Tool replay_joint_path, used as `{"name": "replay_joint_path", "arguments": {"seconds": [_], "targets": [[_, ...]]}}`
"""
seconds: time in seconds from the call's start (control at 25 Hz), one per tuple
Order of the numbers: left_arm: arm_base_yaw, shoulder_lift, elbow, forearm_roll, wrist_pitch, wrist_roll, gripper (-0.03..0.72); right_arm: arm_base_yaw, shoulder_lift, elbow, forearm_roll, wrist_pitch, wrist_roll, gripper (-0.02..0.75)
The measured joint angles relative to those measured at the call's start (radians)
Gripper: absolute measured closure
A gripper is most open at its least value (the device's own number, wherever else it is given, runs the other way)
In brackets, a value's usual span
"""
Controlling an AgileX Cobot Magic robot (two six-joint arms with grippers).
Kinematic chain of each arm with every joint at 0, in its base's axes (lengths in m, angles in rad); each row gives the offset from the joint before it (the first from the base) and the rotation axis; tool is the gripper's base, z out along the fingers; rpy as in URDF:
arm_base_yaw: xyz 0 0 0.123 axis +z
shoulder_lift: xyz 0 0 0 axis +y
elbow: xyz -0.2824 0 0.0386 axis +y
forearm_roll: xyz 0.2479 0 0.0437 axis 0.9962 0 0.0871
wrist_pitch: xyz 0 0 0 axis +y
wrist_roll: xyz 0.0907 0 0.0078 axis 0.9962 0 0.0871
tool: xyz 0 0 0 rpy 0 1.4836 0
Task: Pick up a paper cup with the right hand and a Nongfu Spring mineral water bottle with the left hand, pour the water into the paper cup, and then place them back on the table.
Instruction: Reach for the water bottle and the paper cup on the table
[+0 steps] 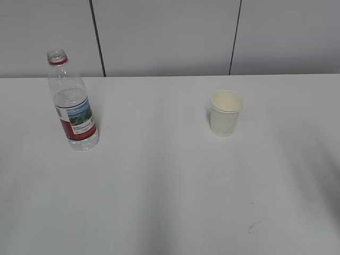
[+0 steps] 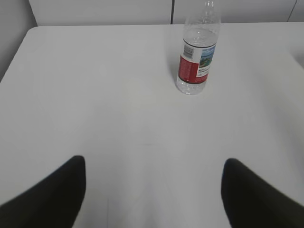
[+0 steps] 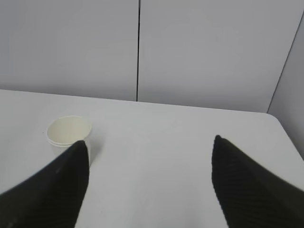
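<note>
Bottle: the Nongfu Spring mineral water bottle stands upright and uncapped on the far left of the table, touched by nothing.
Water: the water fills the bottle to roughly the top of its label, so tilting should send it out readily.
Cup: the paper cup stands mouth up, right of centre, well apart from the bottle; each thing sits on the side of the arm meant to take it.
Left claw: the left hand's claw is spread wide and holds nothing; the bottle is well ahead of it and slightly right, so it must advance and shift right to straddle the bottle.
Right claw: the right hand's claw is likewise spread and empty; the cup is ahead, peeking past the left finger rather than between the two.
Stage: judged from this, no pickup has begun.
Risk: the light cup may tip if a finger nudges it.
</note>
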Motion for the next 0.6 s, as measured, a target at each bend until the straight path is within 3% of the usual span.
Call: {"name": "replay_joint_path", "arguments": {"seconds": [0.32,0.6], "targets": [[0.0,0.0,0.0,0.0,0.0,0.0,0.162,0.0,0.276,0.043,-0.011,-0.255,0.022,0.143],[0.0,0.0,0.0,0.0,0.0,0.0,0.162,0.0,0.492,0.044,-0.18,-0.522,0.143,0.144]]}}
